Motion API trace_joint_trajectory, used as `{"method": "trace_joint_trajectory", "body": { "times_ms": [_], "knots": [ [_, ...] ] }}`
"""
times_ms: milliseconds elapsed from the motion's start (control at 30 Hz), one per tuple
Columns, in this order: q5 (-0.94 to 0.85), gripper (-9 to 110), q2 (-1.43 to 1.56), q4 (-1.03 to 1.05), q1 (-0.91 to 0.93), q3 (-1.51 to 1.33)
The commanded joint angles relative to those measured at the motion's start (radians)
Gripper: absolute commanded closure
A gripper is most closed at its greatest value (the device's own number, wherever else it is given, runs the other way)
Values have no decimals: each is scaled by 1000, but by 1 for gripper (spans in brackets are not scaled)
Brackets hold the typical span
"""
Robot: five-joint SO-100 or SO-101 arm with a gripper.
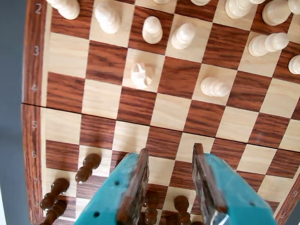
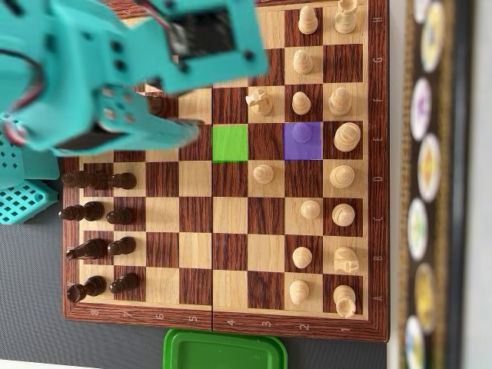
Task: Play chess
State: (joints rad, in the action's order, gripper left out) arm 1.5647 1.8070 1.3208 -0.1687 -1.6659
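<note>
Chessboard fills the table; I've got the arm over the dark-piece side, and in the overhead view the pawn on the purple square sits well to the right of it, the green square between them. Pawn stands upright. Gripper jaws are apart and empty, hovering over bare squares, white pieces ahead in the wrist view.

A dark grey table carries the wooden chessboard, which fills most of the overhead view. A green lid lies just beside the board's near edge.
</note>
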Motion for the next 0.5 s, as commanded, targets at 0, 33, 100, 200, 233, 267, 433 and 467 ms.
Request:
{"method": "trace_joint_trajectory", "body": {
  "times_ms": [0,33,100,200,233,267,433,467],
  "knots": [
    [6,87,-69,5,44,115],
    [2,87,-86,5,54,141],
    [0,87,-118,5,77,186],
    [6,87,-160,5,81,218],
    [8,87,-176,5,81,222],
    [8,87,-196,5,81,235],
    [8,87,-278,5,71,304],
    [8,87,-293,5,71,318]
  ]
}}
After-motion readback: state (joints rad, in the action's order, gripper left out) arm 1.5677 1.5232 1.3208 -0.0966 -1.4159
